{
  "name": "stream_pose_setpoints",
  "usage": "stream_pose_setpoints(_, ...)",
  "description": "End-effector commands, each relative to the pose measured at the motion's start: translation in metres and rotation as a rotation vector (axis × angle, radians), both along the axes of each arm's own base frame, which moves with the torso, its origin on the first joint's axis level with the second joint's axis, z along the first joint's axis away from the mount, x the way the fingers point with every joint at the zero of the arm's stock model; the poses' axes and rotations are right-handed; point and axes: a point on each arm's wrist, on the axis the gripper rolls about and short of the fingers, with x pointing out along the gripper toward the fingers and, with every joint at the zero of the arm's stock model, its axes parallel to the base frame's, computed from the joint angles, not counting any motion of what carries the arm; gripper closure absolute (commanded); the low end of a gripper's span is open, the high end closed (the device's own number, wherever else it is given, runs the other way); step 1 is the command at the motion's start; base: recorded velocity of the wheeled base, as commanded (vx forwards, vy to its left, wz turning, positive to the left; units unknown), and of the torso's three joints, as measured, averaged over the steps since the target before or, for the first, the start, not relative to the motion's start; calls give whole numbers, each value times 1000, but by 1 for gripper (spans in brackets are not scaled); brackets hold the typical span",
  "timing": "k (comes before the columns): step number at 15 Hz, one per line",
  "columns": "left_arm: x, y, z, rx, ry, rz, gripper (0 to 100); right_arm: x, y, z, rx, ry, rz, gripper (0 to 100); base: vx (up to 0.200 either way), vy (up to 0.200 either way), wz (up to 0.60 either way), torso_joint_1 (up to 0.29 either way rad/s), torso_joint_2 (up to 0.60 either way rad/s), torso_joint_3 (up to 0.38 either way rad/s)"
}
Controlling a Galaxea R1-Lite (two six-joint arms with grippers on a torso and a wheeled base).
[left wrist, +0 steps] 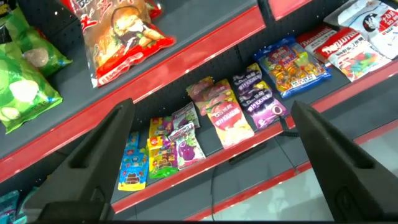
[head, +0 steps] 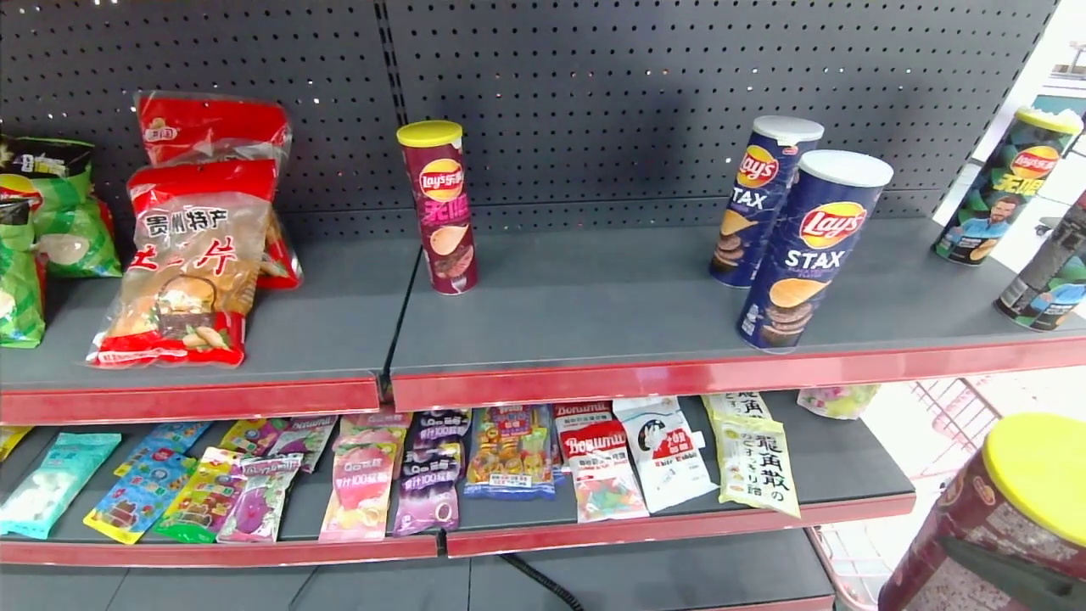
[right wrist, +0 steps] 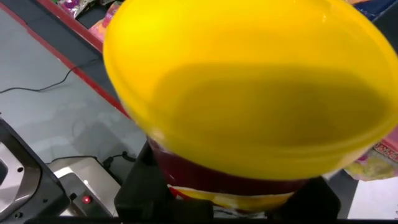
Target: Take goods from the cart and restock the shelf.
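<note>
A maroon chip can with a yellow lid (head: 1005, 509) is at the lower right, below and in front of the upper shelf (head: 594, 305). My right gripper (right wrist: 227, 202) is shut on this can's body below the lid (right wrist: 249, 87). A matching maroon can (head: 439, 208) stands upright in the middle of the upper shelf. My left gripper (left wrist: 211, 174) is open and holds nothing, hovering in front of the lower shelf with candy packs (left wrist: 214, 115).
Two blue cans (head: 802, 242) stand right of centre on the upper shelf, two dark green cans (head: 1005, 187) at its right end. Red snack bags (head: 191, 263) and green bags (head: 34, 229) fill the left. The red wire cart (head: 959, 416) is at the lower right.
</note>
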Motion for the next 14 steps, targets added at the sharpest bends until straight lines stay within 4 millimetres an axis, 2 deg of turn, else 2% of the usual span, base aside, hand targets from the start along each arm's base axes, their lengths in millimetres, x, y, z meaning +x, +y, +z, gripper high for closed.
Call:
stream_pose_setpoints(1, 0, 0, 0, -2, 0, 1, 0, -1, 0, 0, 2, -4, 5, 100, 0, 0, 0, 0, 0, 0)
stream_pose_setpoints(2, 0, 0, 0, -2, 0, 1, 0, -1, 0, 0, 3, -5, 5, 100, 0, 0, 0, 0, 0, 0)
stream_pose_setpoints(12, -1, 0, 0, -2, -5, 1, 0, -3, -2, 0, 14, -9, 1, 100, 0, 200, 0, 4, 5, 2)
stream_pose_setpoints(14, -1, 0, 0, 12, -7, -3, 0, -2, -1, 3, 28, -29, 2, 100, 0, 0, 0, 0, 0, 0)
